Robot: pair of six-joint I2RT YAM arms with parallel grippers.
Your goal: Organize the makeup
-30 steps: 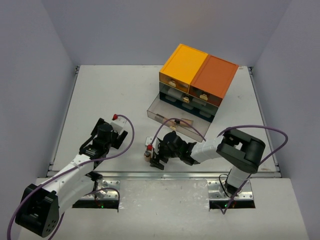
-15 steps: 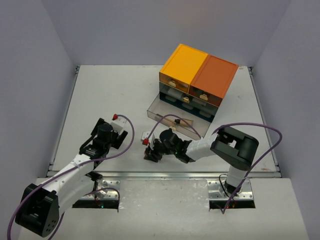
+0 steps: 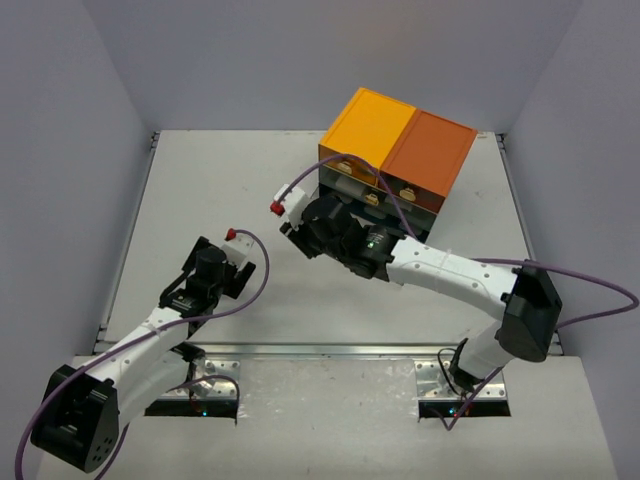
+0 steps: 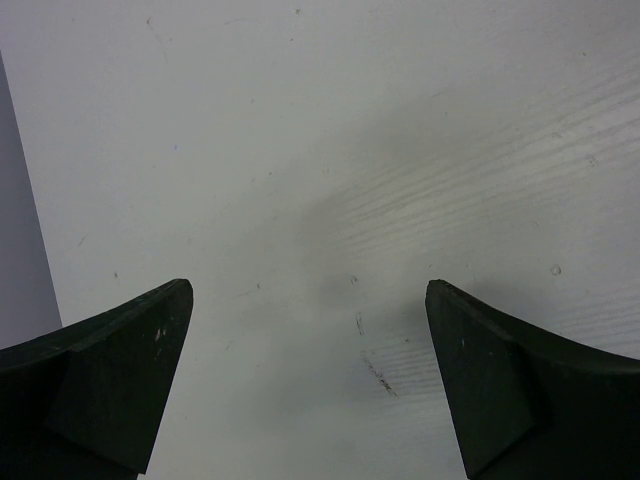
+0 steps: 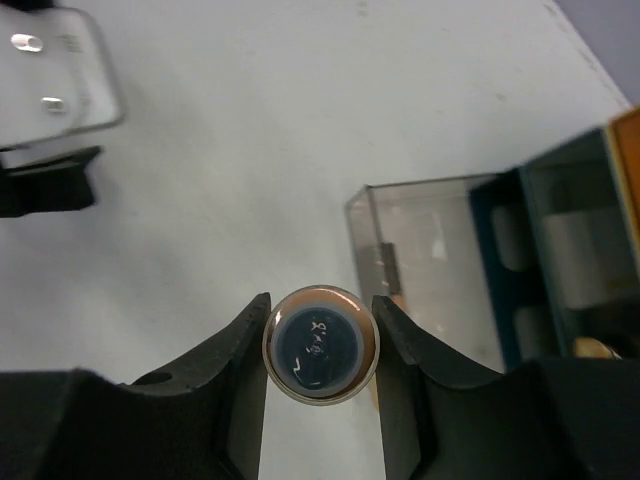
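The left gripper (image 4: 308, 300) hangs low over bare table (image 4: 300, 120) with its jaws spread wide and nothing between them; it has no part in the work at this moment.

Right of it, the right gripper (image 5: 320, 305) is clamped on a small brown bottle (image 5: 320, 346), seen end-on from the wrist and pinched at both sides, lifted off the table; in the top view it sits just left of the chest (image 3: 397, 150).

Just beyond the bottle stands a clear drawer (image 5: 440, 250), pulled out from the chest's foot; what it holds I cannot make out. Pale shapes show behind the chest's cloudy upper fronts; whether they are makeup I cannot tell.

By my reading the task is well along: this bottle is the only cosmetic in plain sight, no other piece shows loose in any view, though the right arm hides some of the surface. What looks left is to carry the bottle over the drawer, let it go and perhaps push the drawer in.
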